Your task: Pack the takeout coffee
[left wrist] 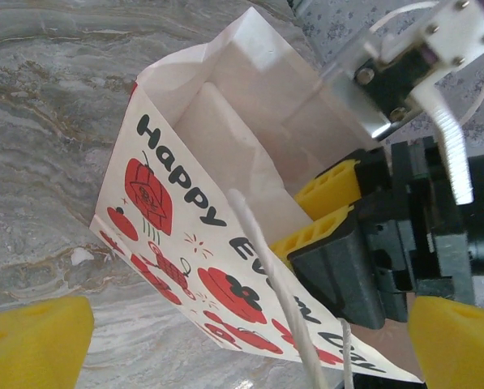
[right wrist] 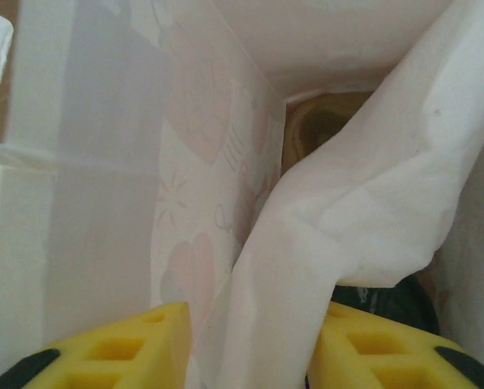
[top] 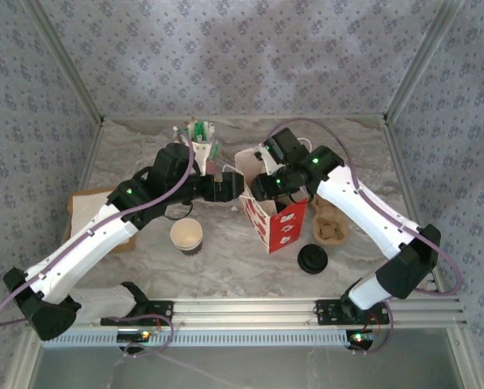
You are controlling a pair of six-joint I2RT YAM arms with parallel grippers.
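Top external shows your cup upright on the table, toward its near edge, near the bag. Your right gripper releases the white paper inside the bag. Your left gripper hangs released beside it.

Desk, from above. The bag stands at centre. The coffee cup stands left of it, apart. The lid lies before it, to the right. The cup of sticks stands behind. My right jaws straddle the white paper inside the bag; my left jaws sit just left of it.
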